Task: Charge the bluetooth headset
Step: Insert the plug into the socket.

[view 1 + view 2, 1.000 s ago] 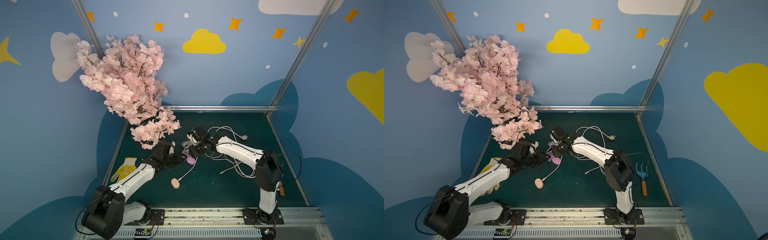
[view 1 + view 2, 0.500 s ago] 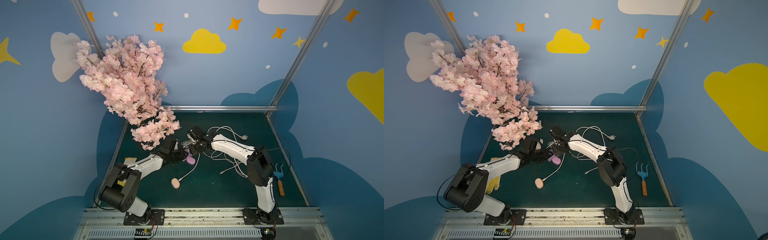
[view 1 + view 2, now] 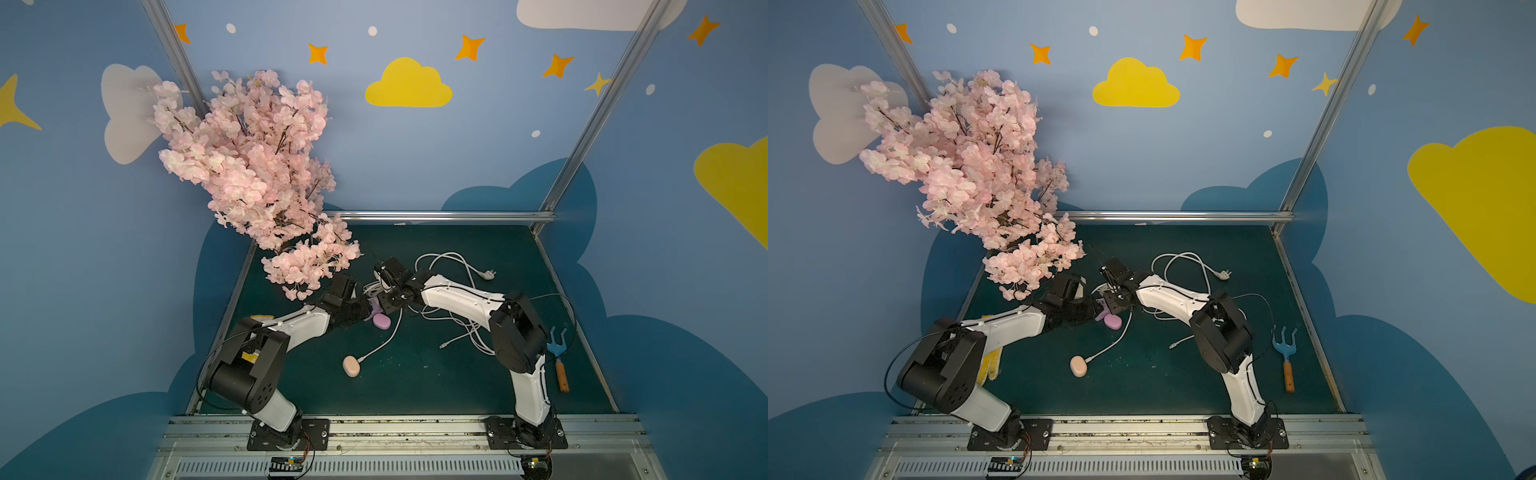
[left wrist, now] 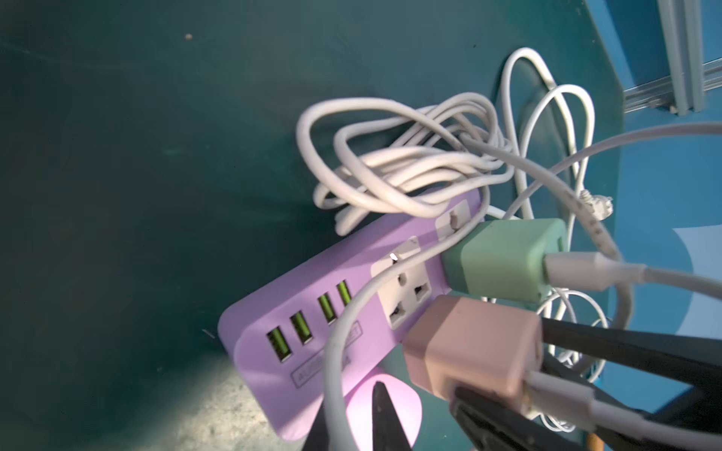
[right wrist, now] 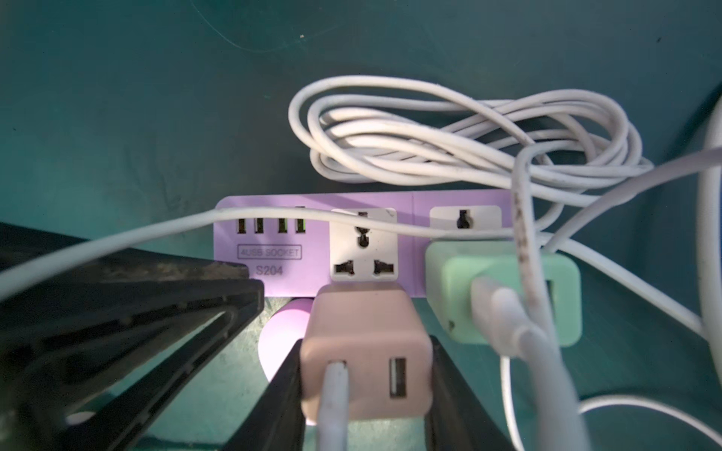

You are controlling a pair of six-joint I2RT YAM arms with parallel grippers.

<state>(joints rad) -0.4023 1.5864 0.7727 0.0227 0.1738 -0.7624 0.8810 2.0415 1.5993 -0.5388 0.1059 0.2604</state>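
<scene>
Sitting inside right pincer [image 5: 365,345]: pink charger [image 5: 367,320].

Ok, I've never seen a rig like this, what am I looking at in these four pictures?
Two robot arms reach over a dark green table, each ending in a two-fingered gripper. Both top views look down on everything; the other two come from cameras on the wrists. On the table: a purple power strip with a green charger plugged in, tangled white cables, a peach case, a lilac case, a glove and a rake. The right gripper clamps a pink charger by the strip's free socket. The left gripper sits beside it; whether it holds anything is unclear.
</scene>
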